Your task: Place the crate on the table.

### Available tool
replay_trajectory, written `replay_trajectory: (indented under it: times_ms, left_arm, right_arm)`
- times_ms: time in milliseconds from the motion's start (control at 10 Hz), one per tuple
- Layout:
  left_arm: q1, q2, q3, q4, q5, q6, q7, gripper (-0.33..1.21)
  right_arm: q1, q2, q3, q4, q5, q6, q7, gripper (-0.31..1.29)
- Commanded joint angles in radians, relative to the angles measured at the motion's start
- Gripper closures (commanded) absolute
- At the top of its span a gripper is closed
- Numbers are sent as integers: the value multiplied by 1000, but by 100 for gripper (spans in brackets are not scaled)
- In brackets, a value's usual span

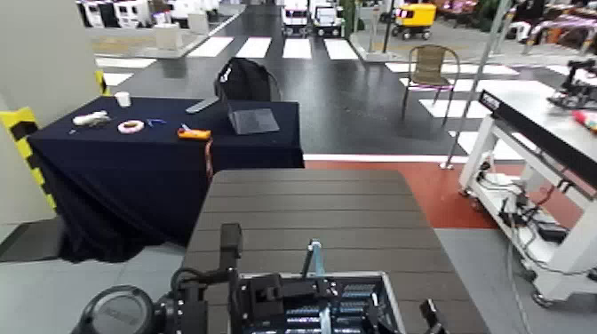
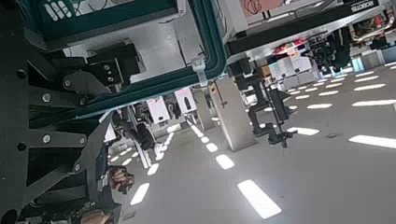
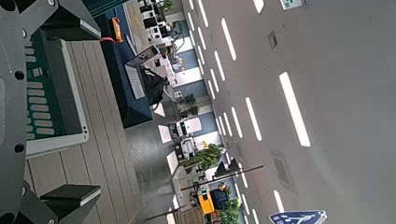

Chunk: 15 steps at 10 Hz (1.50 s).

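Observation:
The blue-grey lattice crate (image 1: 342, 311) with its thin upright teal handle (image 1: 311, 259) is at the bottom of the head view, over the near edge of the dark brown slatted table (image 1: 311, 209). I cannot tell if it rests on the slats. My left gripper (image 1: 258, 300) is at the crate's upright handle; its wrist view shows the crate's rim (image 2: 210, 47) close against it. My right gripper (image 1: 425, 316) is at the crate's right end, open, with fingers (image 3: 61, 19) on either side of the crate's end wall (image 3: 51, 93).
A navy-draped table (image 1: 160, 151) with a laptop, tape roll and small tools stands beyond the brown table on the left. A white-framed workbench (image 1: 533, 160) stands at the right. A chair (image 1: 431, 71) is farther back. A yellow-black pillar edge (image 1: 22, 133) is at the far left.

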Motion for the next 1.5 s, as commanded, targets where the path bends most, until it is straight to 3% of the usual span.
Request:
replay_trajectory:
  times_ms: [100, 500, 1100, 1300, 1500]
  left_arm:
    - [-3, 0, -3, 2, 0, 0, 0, 119]
    - [-24, 6, -20, 17, 0, -2, 0, 119]
    - [-187, 5, -101, 153, -95, -43, -48, 119]
    - [-257, -8, -142, 213, -133, -89, -80, 119]
    - [-309, -41, -155, 295, -187, -123, -110, 119]
  right_arm:
    - [0, 0, -1, 2, 0, -2, 0, 14]
    - [-2, -2, -1, 5, -2, -10, 2, 14]
    - [-8, -5, 7, 11, -10, -17, 0, 14]
    - [-6, -5, 7, 11, -10, -19, 0, 14]
    - [-8, -5, 7, 11, -10, -19, 0, 14]
